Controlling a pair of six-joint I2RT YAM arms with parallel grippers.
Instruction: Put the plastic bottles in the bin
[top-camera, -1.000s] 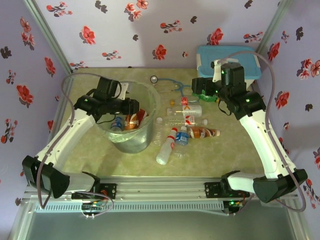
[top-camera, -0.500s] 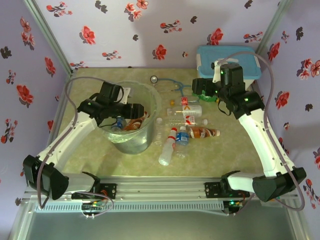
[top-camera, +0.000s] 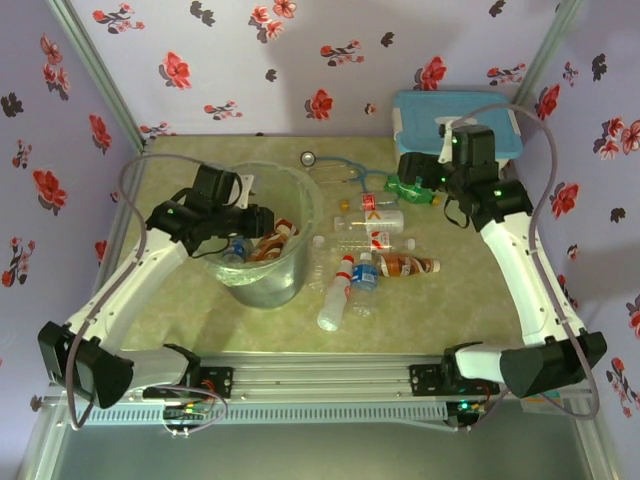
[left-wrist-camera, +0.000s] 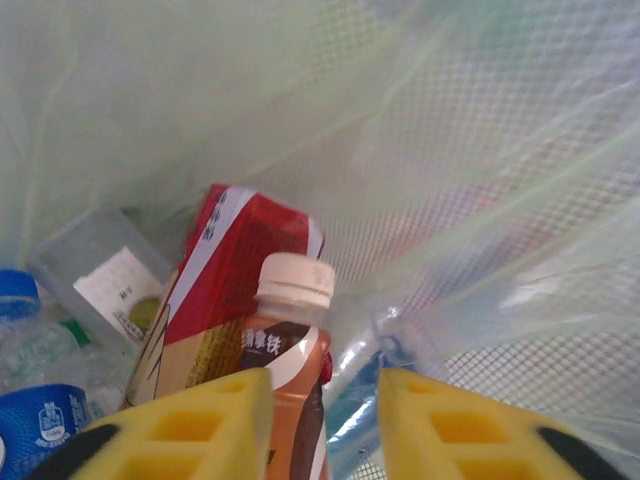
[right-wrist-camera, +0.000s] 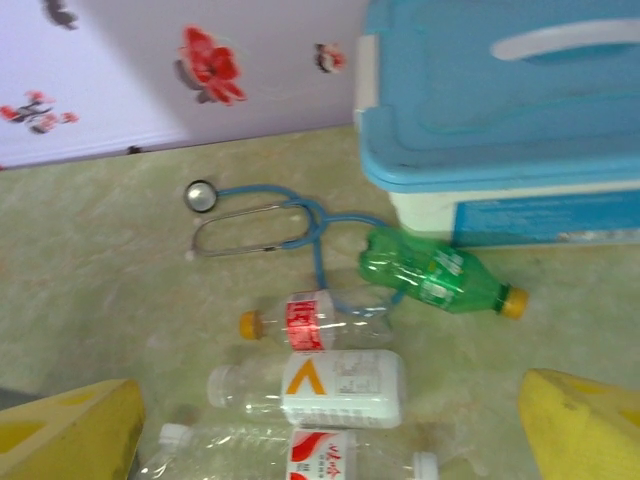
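Observation:
The bin (top-camera: 262, 285), a translucent bucket lined with a clear bag, stands left of centre and holds several bottles. My left gripper (top-camera: 262, 222) is down inside it, jaws shut with a narrow gap and nothing between them. Just beyond its fingers (left-wrist-camera: 325, 375) lies a brown bottle (left-wrist-camera: 292, 330) with a white cap, against a red carton (left-wrist-camera: 225, 290). My right gripper (top-camera: 408, 170) hangs open above the loose bottles: a green one (right-wrist-camera: 430, 282), an orange-capped clear one (right-wrist-camera: 320, 320) and a white-labelled one (right-wrist-camera: 335, 385). Several more, one amber-brown (top-camera: 408, 266), lie nearer the arms.
A white box with a light-blue lid (top-camera: 455, 125) stands at the back right, close to the green bottle. A blue stethoscope (right-wrist-camera: 260, 215) lies behind the bottles. Flowered walls close in the back and sides.
My left gripper opened over the bin, let go of its bottle and shut again. The right arm shifted a little right and back, exposing the green bottle.

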